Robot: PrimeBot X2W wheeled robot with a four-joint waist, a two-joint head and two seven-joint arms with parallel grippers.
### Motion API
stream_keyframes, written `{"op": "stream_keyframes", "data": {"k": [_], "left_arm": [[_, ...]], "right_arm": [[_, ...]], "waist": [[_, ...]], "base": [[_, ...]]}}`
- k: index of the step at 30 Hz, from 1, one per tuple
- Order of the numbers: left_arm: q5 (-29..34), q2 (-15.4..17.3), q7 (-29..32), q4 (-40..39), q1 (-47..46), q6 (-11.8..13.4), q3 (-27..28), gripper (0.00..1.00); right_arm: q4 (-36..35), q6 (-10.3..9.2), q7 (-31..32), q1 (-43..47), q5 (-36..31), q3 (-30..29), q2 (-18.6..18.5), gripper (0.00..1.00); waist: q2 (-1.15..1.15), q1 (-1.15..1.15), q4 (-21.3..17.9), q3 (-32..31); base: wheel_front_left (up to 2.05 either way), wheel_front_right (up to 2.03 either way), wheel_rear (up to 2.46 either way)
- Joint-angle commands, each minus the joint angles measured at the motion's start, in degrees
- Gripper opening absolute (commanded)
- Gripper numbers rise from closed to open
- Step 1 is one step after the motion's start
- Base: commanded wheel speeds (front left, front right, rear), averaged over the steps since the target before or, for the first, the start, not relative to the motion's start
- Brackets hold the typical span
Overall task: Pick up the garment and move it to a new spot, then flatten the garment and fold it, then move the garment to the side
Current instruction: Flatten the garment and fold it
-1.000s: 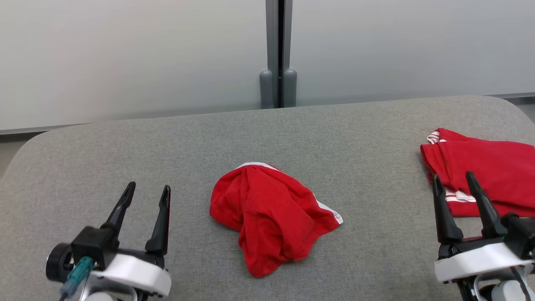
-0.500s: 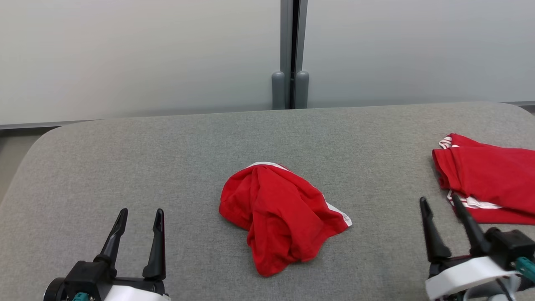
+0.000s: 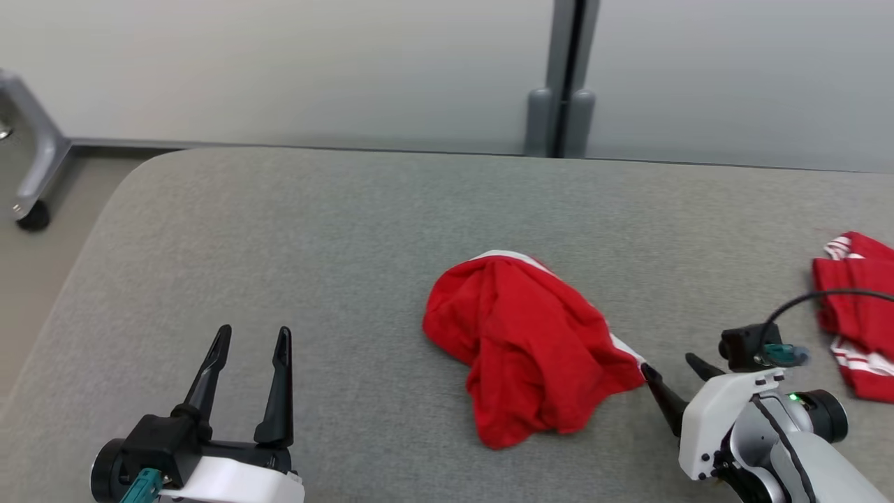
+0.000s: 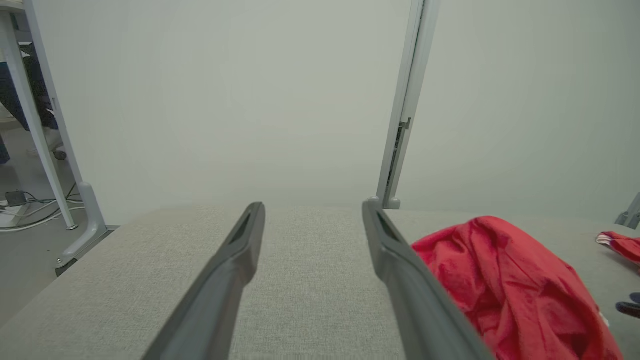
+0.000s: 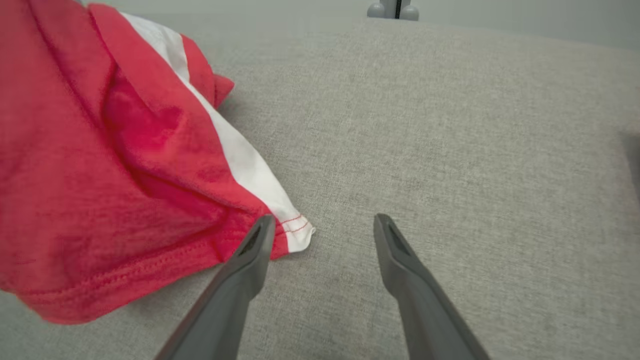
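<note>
Nearest the camera, the left gripper point(image 3: 253, 330) sits well to the left of the crumpled red garment point(image 3: 531, 342) and nearer the robot than it, fingers spread wide and pointing away over the grey padded table point(image 3: 314, 230); in the left wrist view the same gripper point(image 4: 313, 205) frames bare grey fabric between its fingers, with the garment point(image 4: 510, 270) heaped just beyond the right-hand finger. The right gripper point(image 3: 667, 363) lies low at the garment's right edge, its fingers also spread and angled toward the cloth. In the right wrist view this gripper point(image 5: 324, 217) has one fingertip at the garment's point(image 5: 100, 175) hemmed corner, where the white stripe point(image 5: 235, 150) ends, and the other fingertip over bare table to the side of that corner; whether the near fingertip touches the cloth cannot be told. A dark cable point(image 3: 803, 300) arches over the wrist, to the garment's right. The garment itself rests on the table as a bunched mound, red with a white band along its far and right edges. Well to its right lies a second red garment point(image 3: 855, 321) with white stripes, flatter, cut off by the frame's edge. Behind the garment the table ends at a pale partition point(image 3: 279, 63) split by a grey post point(image 3: 562, 70); far to the garment's left, off the table, stands a grey wheeled leg point(image 3: 35, 161).
</note>
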Motion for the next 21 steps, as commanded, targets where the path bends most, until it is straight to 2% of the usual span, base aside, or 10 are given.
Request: {"op": "stream_keyframes", "data": {"k": [1,7,12,13,14,17,21], "left_arm": [[0.15,-0.19,-0.20,0.45,-1.04,-0.31,0.24,1.00],[0.38,-1.08,-0.14,1.09,-1.63,-1.06,0.57,1.00],[0.57,-1.75,-0.15,1.52,-2.10,-1.63,0.92,1.00],[0.61,-1.82,-0.15,1.57,-2.12,-1.73,0.97,1.00],[0.67,-1.94,-0.15,1.61,-2.18,-1.70,0.98,1.00],[0.65,-2.36,-0.15,1.58,-2.53,-2.13,1.08,1.00],[0.79,-2.77,-0.15,1.69,-3.20,-2.69,1.06,1.00]], "right_arm": [[1.65,0.02,2.71,-1.44,1.01,1.22,-0.67,1.00],[5.28,0.02,6.88,-3.70,2.03,3.18,-1.72,1.00],[6.50,0.02,4.82,-5.04,1.77,3.22,-2.44,1.00],[6.46,0.02,4.36,-5.51,1.79,2.96,-2.69,0.38],[6.29,0.02,3.86,-6.01,1.77,2.57,-3.13,0.00],[4.94,0.01,3.50,-8.02,2.45,0.85,-4.98,0.00],[2.25,0.01,4.48,-12.11,1.66,-2.29,-9.68,0.00]], "waist": [[0.00,0.00,2.97,1.76],[0.00,0.00,6.19,2.84],[0.00,0.00,7.57,3.53],[0.00,0.00,7.73,3.71],[0.00,0.00,7.87,3.90],[0.00,0.00,8.16,4.83],[0.00,0.00,8.56,6.90]], "base": [[0.00,0.00,0.00],[0.00,0.00,0.00],[0.00,0.00,0.00],[0.00,0.00,0.00],[0.00,0.00,0.00],[0.00,0.00,0.00],[0.00,0.00,0.00]]}}
